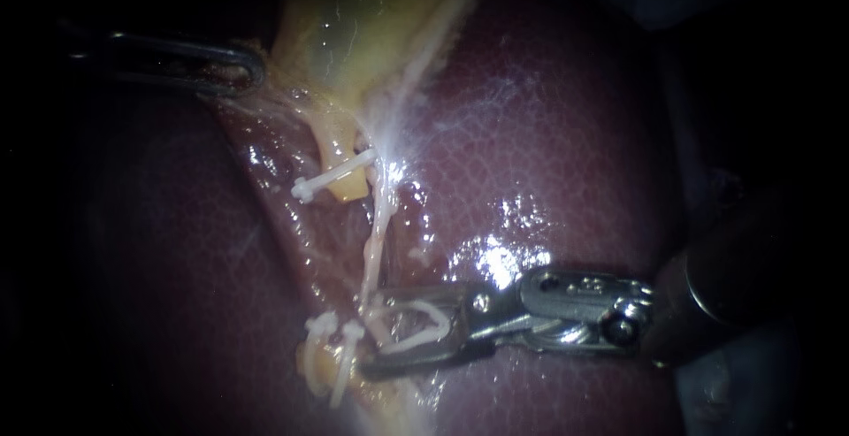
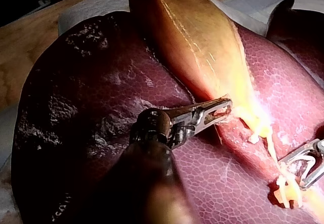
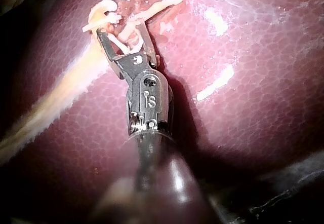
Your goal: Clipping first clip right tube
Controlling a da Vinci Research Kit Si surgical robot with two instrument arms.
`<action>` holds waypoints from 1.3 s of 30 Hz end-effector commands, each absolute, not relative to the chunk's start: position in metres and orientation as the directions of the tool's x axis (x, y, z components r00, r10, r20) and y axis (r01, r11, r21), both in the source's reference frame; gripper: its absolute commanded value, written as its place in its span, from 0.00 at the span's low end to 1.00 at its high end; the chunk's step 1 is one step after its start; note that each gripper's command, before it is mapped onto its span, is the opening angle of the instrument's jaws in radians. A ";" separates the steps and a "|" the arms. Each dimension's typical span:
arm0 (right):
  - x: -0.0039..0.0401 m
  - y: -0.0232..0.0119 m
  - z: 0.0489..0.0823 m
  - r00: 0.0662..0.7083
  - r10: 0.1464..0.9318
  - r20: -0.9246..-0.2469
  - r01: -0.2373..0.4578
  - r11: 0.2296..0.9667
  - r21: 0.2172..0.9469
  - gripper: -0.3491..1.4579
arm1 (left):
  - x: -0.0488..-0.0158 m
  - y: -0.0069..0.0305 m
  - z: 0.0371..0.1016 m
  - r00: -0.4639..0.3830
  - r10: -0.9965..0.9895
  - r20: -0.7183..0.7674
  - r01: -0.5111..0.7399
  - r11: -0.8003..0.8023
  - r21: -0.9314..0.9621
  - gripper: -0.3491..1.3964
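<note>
My left instrument (image 1: 251, 69) has its jaws closed on the edge of the gallbladder (image 1: 354, 20). Right of it, a white clip (image 1: 332, 177) crosses a yellow tube stump (image 1: 345, 157), and two more clips (image 1: 324, 324) sit lower down. The thin pale right tube (image 1: 378, 241) runs down between the jaws of my right instrument (image 1: 376, 334). Those jaws stand wide apart, both bearing on the loaded clip (image 1: 429, 317) around that tube, over the liver (image 1: 548, 162).

In the left wrist view, a wooden bench (image 2: 30, 36) is carrying a pale sheet (image 2: 96, 2) spread directly over it, and the dark red liver (image 2: 76, 97) is lying on that sheet, covering most of it.
</note>
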State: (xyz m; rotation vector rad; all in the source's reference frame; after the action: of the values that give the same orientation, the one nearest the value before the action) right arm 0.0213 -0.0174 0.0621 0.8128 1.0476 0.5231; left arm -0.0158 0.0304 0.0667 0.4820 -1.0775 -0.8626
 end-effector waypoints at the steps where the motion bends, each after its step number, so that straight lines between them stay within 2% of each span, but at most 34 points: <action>1: 0.0213 -0.0174 0.0620 0.423 0.722 -0.548 -0.004 0.607 0.795 0.46 | -0.0158 0.0304 0.0667 0.205 -0.803 0.559 0.370 0.593 0.715 0.00; 8: 0.0206 -0.0171 0.0589 0.423 0.725 -0.543 0.001 0.599 0.801 0.46 | -0.0158 0.0304 0.0667 0.205 -0.803 0.559 0.370 0.593 0.715 0.00; 13: 0.0185 -0.0154 0.0561 0.414 0.737 -0.534 -0.019 0.593 0.805 0.46 | -0.0158 0.0304 0.0667 0.206 -0.803 0.559 0.370 0.593 0.715 0.00; 19: 0.0158 -0.0140 0.0551 0.409 0.744 -0.528 -0.032 0.590 0.806 0.46 | -0.0158 0.0304 0.0667 0.206 -0.803 0.559 0.370 0.593 0.715 0.00; 25: 0.0157 -0.0142 0.0571 0.408 0.741 -0.533 -0.036 0.596 0.802 0.46 | -0.0157 0.0304 0.0667 0.206 -0.803 0.559 0.370 0.593 0.715 0.00; 35: 0.0173 -0.0156 0.0642 0.415 0.738 -0.532 -0.028 0.595 0.804 0.46 | -0.0158 0.0303 0.0668 0.206 -0.803 0.560 0.370 0.593 0.715 0.00; 39: 0.0184 -0.0158 0.0651 0.377 0.765 -0.522 -0.001 0.564 0.826 0.47 | -0.0158 0.0303 0.0668 0.206 -0.803 0.560 0.370 0.593 0.715 0.00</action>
State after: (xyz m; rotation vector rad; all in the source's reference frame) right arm 0.0187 -0.0158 0.0651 0.8646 1.0922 0.5786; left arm -0.0158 0.0303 0.0668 0.4814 -1.0776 -0.8622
